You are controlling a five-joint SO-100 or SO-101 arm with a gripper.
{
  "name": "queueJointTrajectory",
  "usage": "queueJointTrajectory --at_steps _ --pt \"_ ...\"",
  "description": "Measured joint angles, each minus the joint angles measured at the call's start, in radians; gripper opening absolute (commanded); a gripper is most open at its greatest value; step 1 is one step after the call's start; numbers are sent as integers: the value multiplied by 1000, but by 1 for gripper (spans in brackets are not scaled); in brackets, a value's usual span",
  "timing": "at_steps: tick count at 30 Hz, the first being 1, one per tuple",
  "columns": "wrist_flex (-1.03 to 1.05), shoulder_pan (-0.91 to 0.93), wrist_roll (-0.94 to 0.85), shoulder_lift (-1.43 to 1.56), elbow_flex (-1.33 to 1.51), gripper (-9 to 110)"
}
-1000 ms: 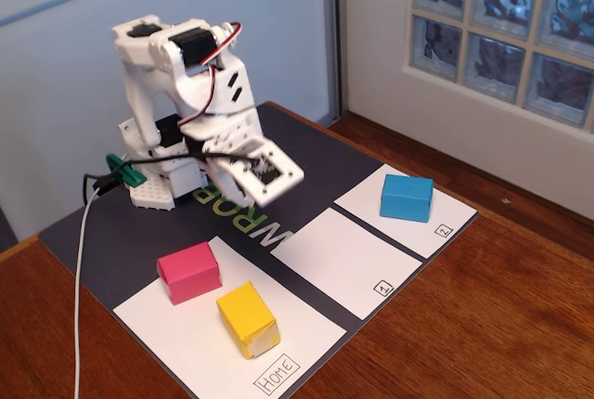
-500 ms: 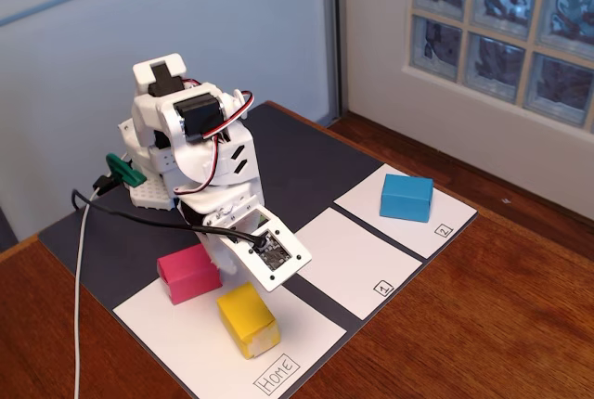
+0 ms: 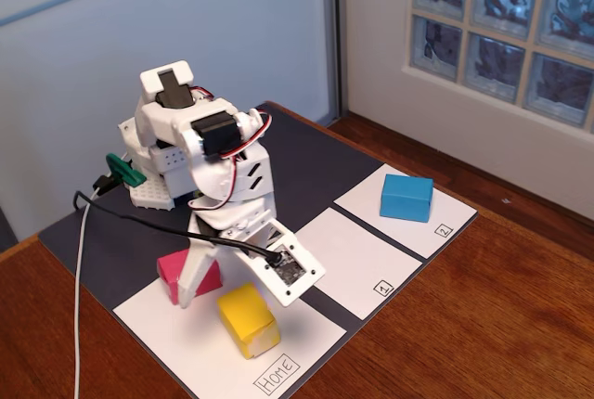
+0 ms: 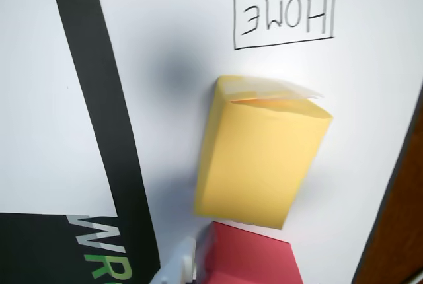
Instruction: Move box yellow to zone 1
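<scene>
Fixed view: yellow box [image 3: 248,319] lies on the white sheet marked Home [image 3: 277,374], just beside a red box [image 3: 188,276]. Blue box [image 3: 406,197] sits on the sheet numbered 2. Gripper [image 3: 200,283] low over the red box; it is open.

Wrist view: yellow box [image 4: 260,154] below the HOME label, red box [image 4: 248,257] touching it.

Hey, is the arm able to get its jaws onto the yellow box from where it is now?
Probably yes. The yellow box lies on the Home sheet just ahead of the gripper, top and sides uncovered. The red box sits close behind it by the gripper, which may crowd the approach.
</scene>
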Motion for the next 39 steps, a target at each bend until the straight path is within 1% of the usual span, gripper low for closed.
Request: queueJointTrajectory --at_steps 4,7,17,24,26,34,37,39 --pt "-11 -12 14 -25 0 46" --pt "-55 -15 14 -26 26 45" --pt "-342 -9 15 46 420 46" --pt "-425 -2 0 48 480 43" --pt "-440 -2 0 48 480 38" --pt "-457 6 -8 48 480 8" --pt "-457 8 -12 48 480 1" --pt "-457 8 -14 48 480 0"
